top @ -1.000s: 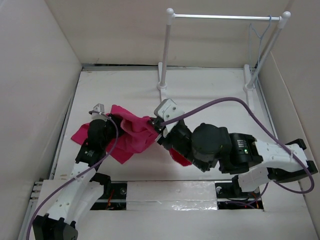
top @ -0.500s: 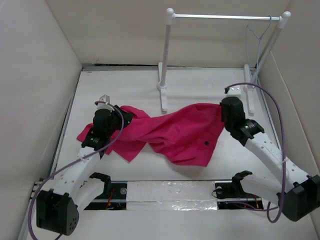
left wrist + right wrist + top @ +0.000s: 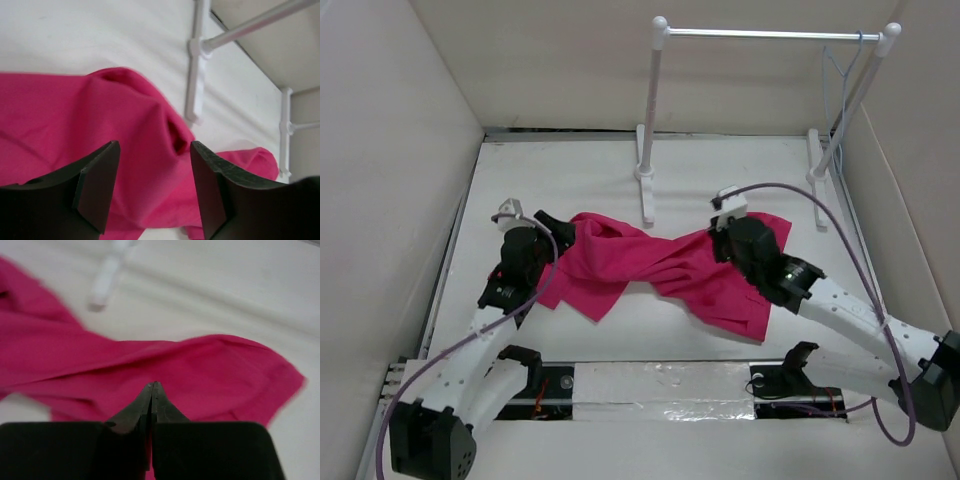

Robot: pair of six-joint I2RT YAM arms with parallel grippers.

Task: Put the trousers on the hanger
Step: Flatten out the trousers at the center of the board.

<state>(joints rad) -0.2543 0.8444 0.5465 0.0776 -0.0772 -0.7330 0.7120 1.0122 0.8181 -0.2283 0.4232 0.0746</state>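
White bench (image 3: 570, 170), pale walls (image 3: 380, 150) on 3 sides, my 2 arms bolted at the near edge. Rack (image 3: 653, 110) stands at the far side: 2 white posts with a silver bar (image 3: 770, 34) across the top. Hanger (image 3: 832, 75) hangs by its hook at the right end of that bar, well apart from the cloth.

Trousers (image 3: 650, 265) lie on the bench mid-scene, just on the near side of the rack's left foot (image 3: 646, 205), and run left to right between my arms. They are twisted and rucked in the middle and bunched at the left end. A wider flap at the right end runs toward the near edge.

Left end effector (image 3: 155, 147): jaws wide, nothing clamped. It sits over the left end of the trousers. Wrist view shows pink folds below and beyond the fingers (image 3: 97, 185), with the rack foot and post further out. Cannot tell if the tips touch the cloth.

Right end effector (image 3: 153, 386): fingers pressed together, tips meeting, with pink fabric in view beyond them. A thin pink strip shows between them lower down. Top view puts it over the right end of the cloth, left of and nearer than the rack's right post. Wrist picture is soft, so I cannot tell whether they grip any cloth, or how deep.

Purple cable (image 3: 820, 200) arcs from my right wrist over the bench toward the near right.
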